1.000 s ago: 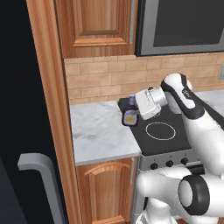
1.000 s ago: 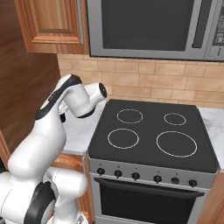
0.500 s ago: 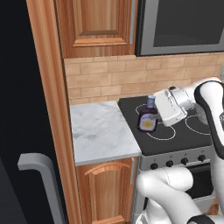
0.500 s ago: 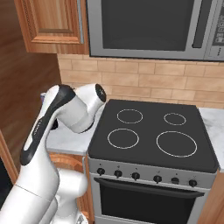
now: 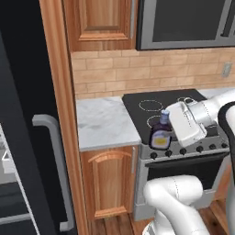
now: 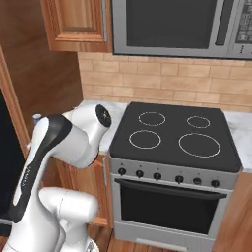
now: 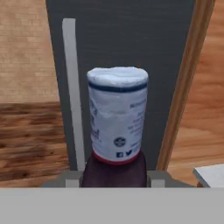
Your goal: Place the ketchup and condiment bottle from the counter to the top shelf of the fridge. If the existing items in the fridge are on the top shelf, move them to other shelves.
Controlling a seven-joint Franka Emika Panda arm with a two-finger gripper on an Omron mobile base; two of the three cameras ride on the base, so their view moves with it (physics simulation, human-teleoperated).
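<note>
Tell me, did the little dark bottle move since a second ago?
Yes. The condiment bottle, shut in the gripper, went from beside the counter out across the stovetop, and now hangs by its front knobs.

Glossy white rounded arm (image 6: pixel 59 147) links; black joint bands; dark round end cap.

Even, flat, bright light w/ barely any shadows or glare; hand view soft, blocky, bottle label (image 7: pixel 117 118) blurred.
</note>
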